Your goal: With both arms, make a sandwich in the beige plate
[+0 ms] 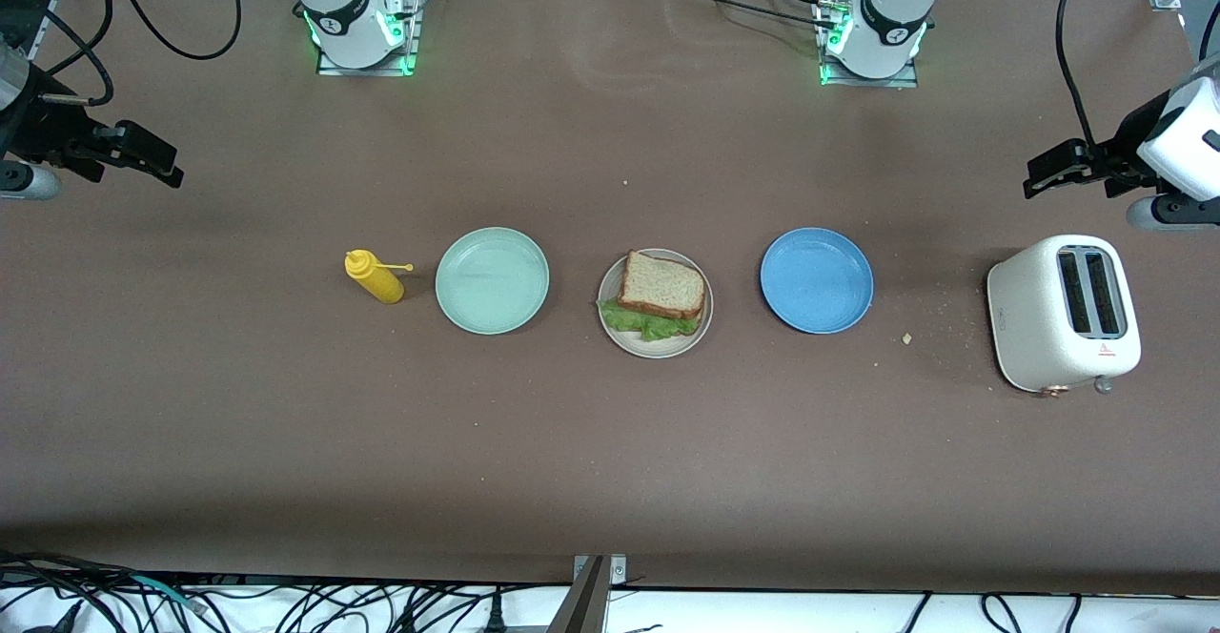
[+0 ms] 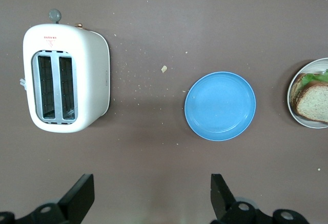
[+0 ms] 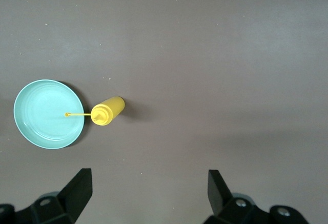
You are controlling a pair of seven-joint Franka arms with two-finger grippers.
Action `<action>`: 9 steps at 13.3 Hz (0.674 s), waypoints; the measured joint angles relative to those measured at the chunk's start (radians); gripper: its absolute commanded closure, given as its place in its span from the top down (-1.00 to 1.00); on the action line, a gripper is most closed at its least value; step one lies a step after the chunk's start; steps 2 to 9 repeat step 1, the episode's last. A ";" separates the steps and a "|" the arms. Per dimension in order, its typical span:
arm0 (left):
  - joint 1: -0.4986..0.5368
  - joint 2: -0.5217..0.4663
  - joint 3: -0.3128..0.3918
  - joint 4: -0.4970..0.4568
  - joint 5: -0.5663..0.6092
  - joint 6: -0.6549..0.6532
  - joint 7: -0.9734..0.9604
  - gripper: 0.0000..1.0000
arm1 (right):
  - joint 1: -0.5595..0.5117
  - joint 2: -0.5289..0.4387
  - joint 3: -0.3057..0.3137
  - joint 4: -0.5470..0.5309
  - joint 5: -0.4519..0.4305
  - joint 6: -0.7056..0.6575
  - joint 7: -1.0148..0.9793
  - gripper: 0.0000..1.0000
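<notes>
Both arms drawn back and waiting, raised above the surface at its two ends. Left claw hung in the air at the left arm's end, white wrist tilted, black fingers spread wide apart with nothing between them. Right claw hung in the air at the right arm's end, black wrist and cables trailing, fingers likewise parted wide and holding nothing. Bases bolted upright along the surface's edge farthest from the front camera, green lights glowing.
</notes>
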 measured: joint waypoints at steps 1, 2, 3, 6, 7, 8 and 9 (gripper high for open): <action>0.000 0.001 0.000 0.000 0.000 0.003 0.000 0.99 | 0.000 0.000 0.000 0.000 0.000 0.000 0.000 1.00; 0.000 0.001 0.000 0.000 0.000 0.003 0.000 0.99 | 0.000 0.000 0.000 0.000 0.000 0.000 0.000 1.00; 0.000 0.001 0.000 0.000 0.000 0.003 0.000 0.99 | 0.000 0.000 0.000 0.000 0.000 0.000 0.000 1.00; 0.000 0.001 0.000 0.000 0.000 0.003 0.000 0.99 | 0.000 0.000 0.000 0.000 0.000 0.000 0.000 1.00; 0.000 0.001 0.000 0.000 0.000 0.003 0.000 0.99 | 0.000 0.000 0.000 0.000 0.000 0.000 0.000 1.00; 0.000 0.001 0.000 0.000 0.000 0.003 0.000 0.99 | 0.000 0.000 0.000 0.000 0.000 0.000 0.000 1.00; 0.000 0.001 0.000 0.000 0.000 0.003 0.000 0.99 | 0.000 0.000 0.000 0.000 0.000 0.000 0.000 1.00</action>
